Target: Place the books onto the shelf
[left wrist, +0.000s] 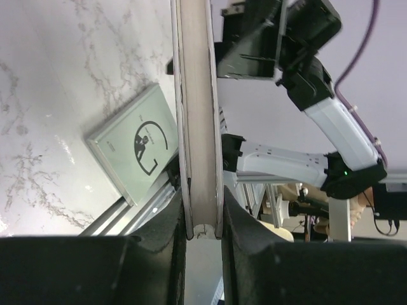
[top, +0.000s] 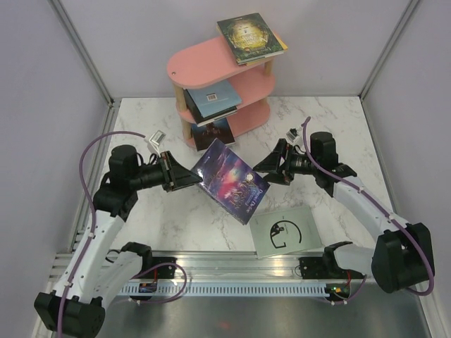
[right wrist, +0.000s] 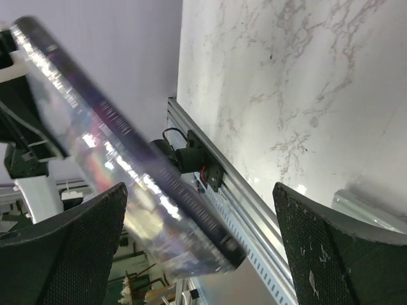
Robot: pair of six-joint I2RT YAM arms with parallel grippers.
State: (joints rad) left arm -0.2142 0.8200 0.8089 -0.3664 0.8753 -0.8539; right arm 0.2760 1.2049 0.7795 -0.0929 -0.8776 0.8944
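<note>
**Galaxy book** (top: 231, 181): in the air over the middle of the table (top: 338, 127), tilted, between the two arms and on the near side of the shelf (top: 211, 60).

**Left gripper** (top: 194, 176): jaws nearly closed on the galaxy book's left edge. The wrist view shows the thin edge pinched between both fingers (left wrist: 159, 254).

**Right gripper** (top: 273, 167): jaws spread to their widest, holding nothing. It faces the book's right edge, just beside it; contact cannot be told.

**Shelf**: far centre.
- Top tier: green-gold book (top: 250, 36), overhanging the right end.
- Middle tier: blue book (top: 213, 101).
- Bottom tier: dark book (top: 211, 132).

**Grey book** (top: 285, 232): flat on the table, near right, not yet shelved.

**Step in hand**: likely a mid-air handover or regrasp of the galaxy book before shelving.

**Next move calls for**: the right jaws to close squarely on the free edge before the left lets go. The book then goes far, to a tier with room, turned flat enough to slide in.
</note>
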